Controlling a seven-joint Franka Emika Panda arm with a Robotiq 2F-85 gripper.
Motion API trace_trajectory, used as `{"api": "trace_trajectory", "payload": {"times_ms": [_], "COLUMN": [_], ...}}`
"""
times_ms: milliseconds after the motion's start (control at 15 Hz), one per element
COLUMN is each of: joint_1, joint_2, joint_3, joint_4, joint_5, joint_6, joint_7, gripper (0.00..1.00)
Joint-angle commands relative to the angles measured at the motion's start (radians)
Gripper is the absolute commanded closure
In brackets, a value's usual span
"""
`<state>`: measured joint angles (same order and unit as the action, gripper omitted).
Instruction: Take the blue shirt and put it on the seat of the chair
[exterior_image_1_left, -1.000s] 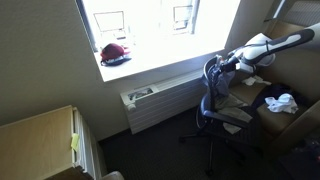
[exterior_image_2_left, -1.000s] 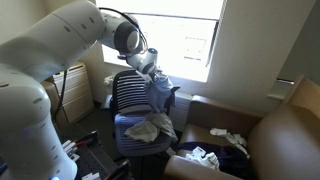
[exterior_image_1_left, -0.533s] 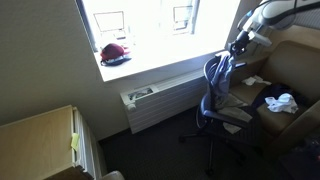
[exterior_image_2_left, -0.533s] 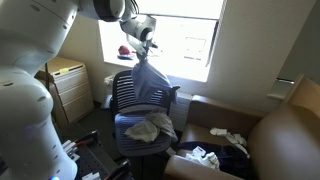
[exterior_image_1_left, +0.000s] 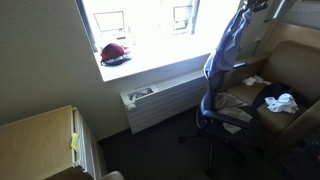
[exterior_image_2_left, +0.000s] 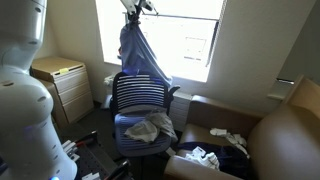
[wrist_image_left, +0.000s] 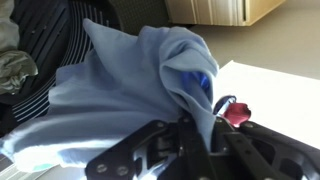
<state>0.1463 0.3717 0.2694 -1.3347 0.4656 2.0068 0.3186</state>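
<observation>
Blue fabric hangs in a long drape: the blue shirt (exterior_image_2_left: 141, 55) dangles from the gripper (exterior_image_2_left: 136, 7), high in front of the window (exterior_image_2_left: 195, 40). Its lower hem reaches down to about the top of the office chair's striped backrest (exterior_image_2_left: 138, 93); we cannot tell whether it touches.

In the wrist view the fingers (wrist_image_left: 160, 150) press in on a bunched fold of the cloth, so that one pinch carries the whole garment. We judge the height is chosen so the shirt clears the backrest rather than snagging on it.

The seat (exterior_image_2_left: 127, 142) lies below and forward of the hem, and a crumpled pale cloth (exterior_image_2_left: 152, 127) already covers part of it. We place things by the chair. The shirt is not yet on the seat. We expect the next move calls for carrying it forward over the backrest and lowering it, and the loose tail could catch on an armrest.
</observation>
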Motion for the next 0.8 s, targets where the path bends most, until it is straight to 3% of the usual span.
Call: {"api": "trace_trajectory", "payload": {"times_ms": [0, 133, 267, 733], "joint_1": [0.023, 0.066, 0.078, 0.106], "joint_2": [-0.095, -0.116, -0.098, 0.006], "joint_3": [-0.034, -0.075, -0.103, -0.156], "joint_4": [0.086, 0.176, 0.224, 0.125], "joint_5": [0.016, -0.163, -0.297, -0.747], "joint_6": [-0.103, -0.136, -0.180, -0.117], "joint_7": [0.152, 0.244, 0.256, 0.320], "gripper": [0.98, 0.98, 0.98, 0.98]}}
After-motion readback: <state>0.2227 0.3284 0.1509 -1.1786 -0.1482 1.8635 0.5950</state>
